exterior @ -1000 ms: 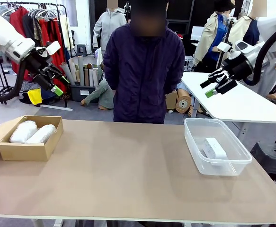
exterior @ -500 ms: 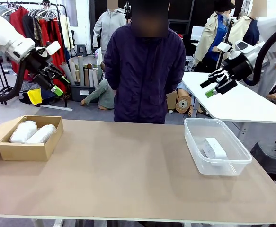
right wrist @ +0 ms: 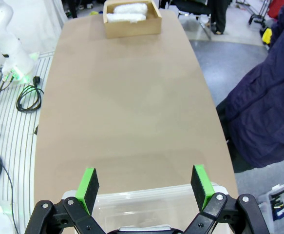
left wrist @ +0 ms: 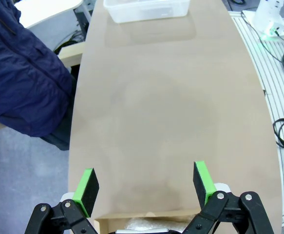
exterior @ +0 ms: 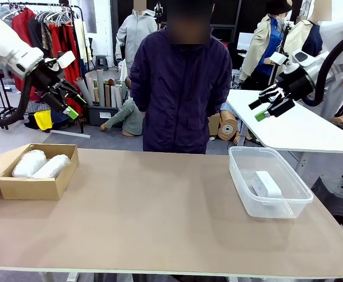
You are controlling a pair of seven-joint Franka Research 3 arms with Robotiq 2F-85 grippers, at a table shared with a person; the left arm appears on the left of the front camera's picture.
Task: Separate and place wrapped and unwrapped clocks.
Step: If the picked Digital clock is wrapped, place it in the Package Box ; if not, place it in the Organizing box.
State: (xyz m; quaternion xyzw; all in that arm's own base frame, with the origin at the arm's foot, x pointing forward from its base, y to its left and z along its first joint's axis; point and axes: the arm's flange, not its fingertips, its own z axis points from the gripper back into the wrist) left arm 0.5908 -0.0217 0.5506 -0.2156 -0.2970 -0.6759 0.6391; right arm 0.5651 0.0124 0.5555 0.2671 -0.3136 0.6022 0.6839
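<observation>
Two bubble-wrapped clocks (exterior: 40, 165) lie side by side in a brown cardboard box (exterior: 30, 188) at the table's left. The same wrapped clocks (right wrist: 127, 13) appear far off in the right wrist view. A bare white clock (exterior: 267, 184) lies inside a clear plastic tub (exterior: 245, 200) at the right. My left gripper (exterior: 72, 104) hangs open high above the box, with nothing between its fingers. The right gripper (exterior: 264, 109) is open too, raised above and behind the tub. Green pads (left wrist: 88, 186) frame bare tabletop in the left wrist view.
A person in a dark blue jacket (exterior: 180, 88) stands at the far edge, centre. The tan tabletop (exterior: 153, 217) between box and tub is bare. A second white table (exterior: 300, 126) stands behind at the right. Cables (right wrist: 27, 97) lie on the floor beside the table.
</observation>
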